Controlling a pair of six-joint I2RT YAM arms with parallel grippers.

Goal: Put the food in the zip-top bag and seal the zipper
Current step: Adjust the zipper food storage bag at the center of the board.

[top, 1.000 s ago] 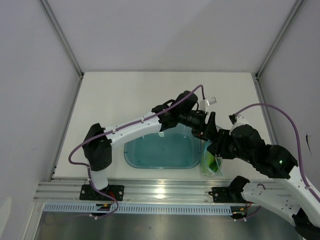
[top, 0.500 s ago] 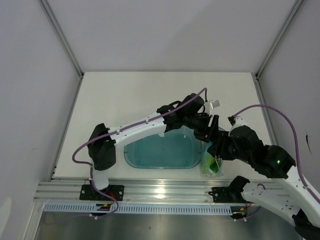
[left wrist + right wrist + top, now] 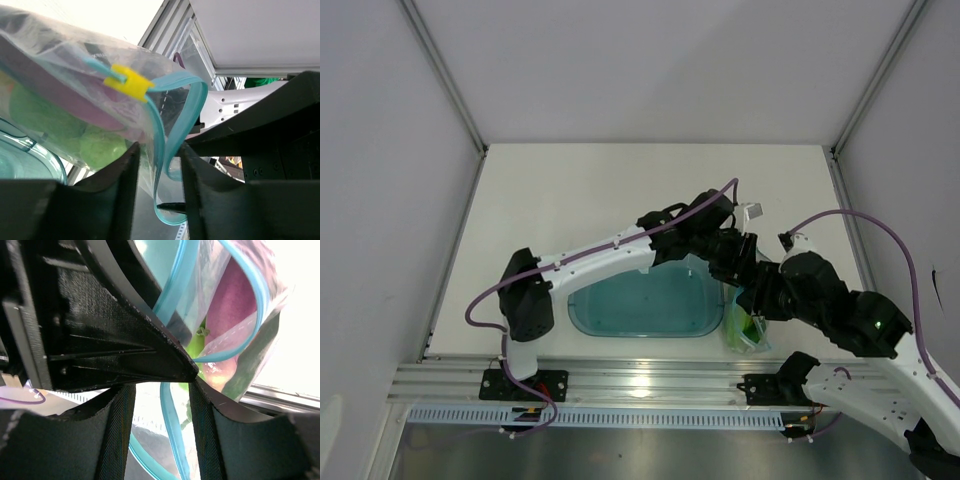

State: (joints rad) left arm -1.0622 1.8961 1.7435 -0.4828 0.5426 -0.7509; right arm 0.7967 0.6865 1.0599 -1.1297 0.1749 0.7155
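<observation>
Where teal zipper (image 3: 159, 150) curls, clear crinkled bag (image 3: 50, 55) holds purple eggplant (image 3: 227, 305).

Tub (image 3: 620, 310) flanks the zip-top bag (image 3: 745, 335); left hand (image 3: 738, 262) and right hand (image 3: 757, 293) crowd its mouth.

Zip-top bag (image 3: 60, 55) clr glossy plastic w/ smooth teal zipper (image 3: 159, 145).

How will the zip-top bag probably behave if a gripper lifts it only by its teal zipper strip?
Probably floppy: the zip-top bag is thin wrinkled film and its zipper curls in loops. The food bulges inside, so it would likely sag and swing. The smooth strip may slip from a light pinch.
</observation>
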